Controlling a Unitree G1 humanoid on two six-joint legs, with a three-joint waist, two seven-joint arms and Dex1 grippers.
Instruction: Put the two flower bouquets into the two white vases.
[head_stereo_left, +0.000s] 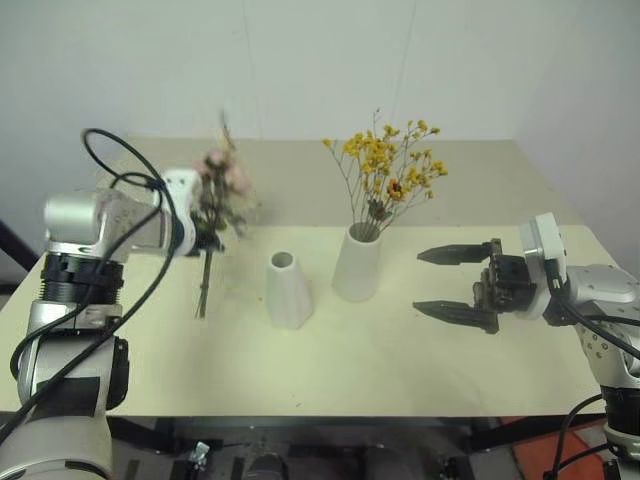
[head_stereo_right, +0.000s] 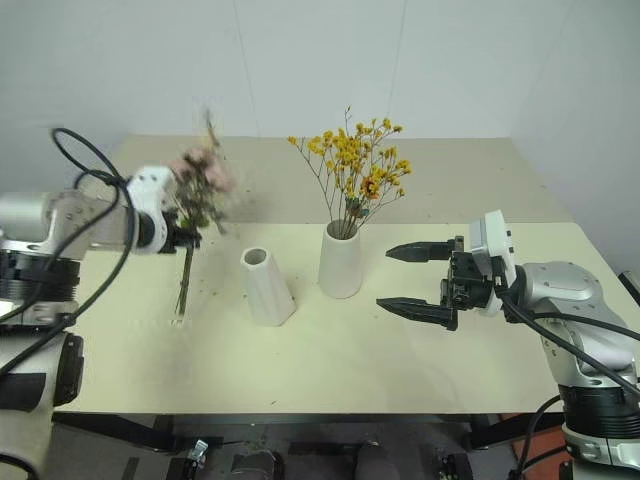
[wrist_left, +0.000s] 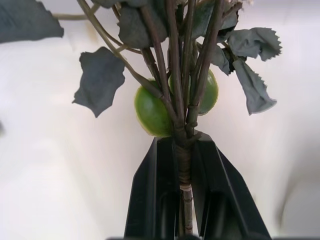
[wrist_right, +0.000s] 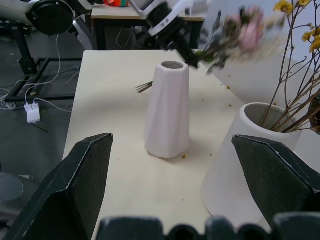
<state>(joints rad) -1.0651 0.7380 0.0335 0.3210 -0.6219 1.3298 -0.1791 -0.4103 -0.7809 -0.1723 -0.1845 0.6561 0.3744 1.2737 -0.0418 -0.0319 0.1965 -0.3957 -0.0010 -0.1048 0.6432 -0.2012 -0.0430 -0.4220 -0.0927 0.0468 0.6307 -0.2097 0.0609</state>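
We see a pale cream tabletop (head_stereo_left: 400, 350) carrying two matte white vases, the narrow-mouthed vase (head_stereo_left: 288, 290) and the wider vase (head_stereo_left: 358, 263). The spray of tiny flowers (head_stereo_left: 392, 175) in the wider one is bright yellow on thin brown stems. The rose bouquet (head_stereo_left: 218, 195) shows soft pink blooms, dull green leaves and brown stems, with two glossy green buds (wrist_left: 152, 112) near the binding. Our left hand (wrist_left: 186, 200) and right hand (head_stereo_left: 452, 285) both have black fingers, behind them silver-grey and white casings.

Cream table (head_stereo_left: 420, 370): narrow-mouth vase (head_stereo_left: 287, 290) beside wider-mouth vase (head_stereo_left: 357, 263) holding yellow flower spray (head_stereo_left: 390, 170); small crumbs scattered.
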